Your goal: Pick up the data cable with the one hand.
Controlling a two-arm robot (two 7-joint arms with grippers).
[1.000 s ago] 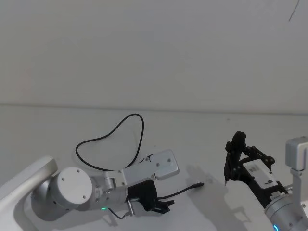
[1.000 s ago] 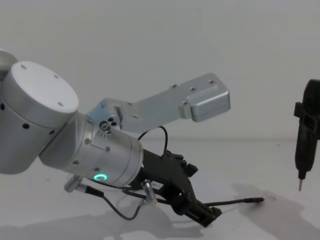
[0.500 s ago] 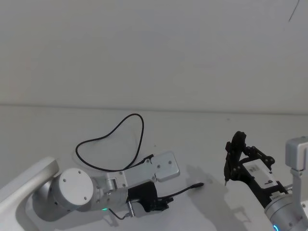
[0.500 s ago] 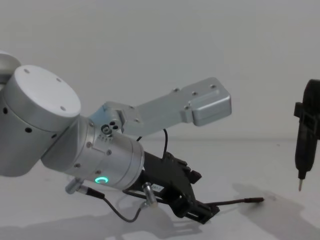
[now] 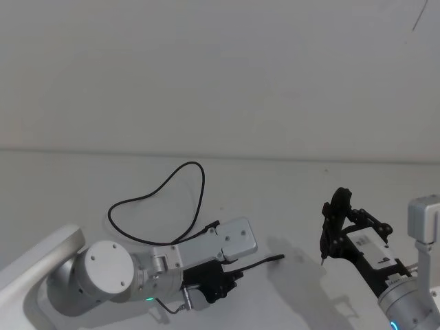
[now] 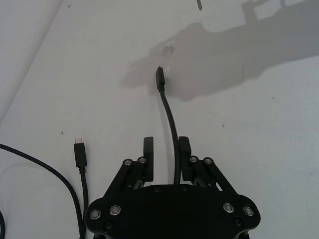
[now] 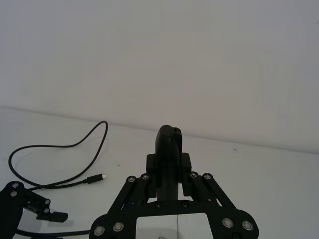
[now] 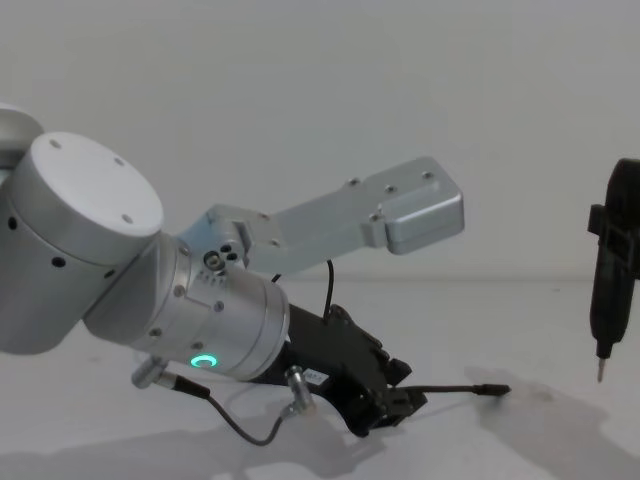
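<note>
With its parted fingers either side of the data cable (image 6: 168, 112) a little behind one of its plugs, the left gripper (image 6: 166, 147) sits low over the table (image 5: 344, 185) at the front left of the work area, angled forward and down. In the left wrist view the cable passes between the two fingers (image 6: 184, 147) and lies against the inner face of one of them. The jaws are not yet closed on the cable, with a narrow gap on the other side. Beyond the fingertips the cable runs out nearly straight to its leading plug (image 8: 490, 389). In the chest view this plug rests on the table surface, and the cable's shadow runs in to meet it.

The rest of the cable lies on the table. In the head view it forms a wide open loop (image 5: 204, 187) behind the left arm, and one side of the loop disappears behind the arm. The second plug (image 6: 79, 149) lies flat on the table just beside the gripper, not touching it.

The silver wrist cylinder behind the left gripper carries a lit green ring light (image 8: 203, 361). A silver bracket (image 8: 400, 205) projects forward above the gripper.

The right gripper (image 7: 168, 157) is parked at the right side, raised above the table and well apart from the cable.
</note>
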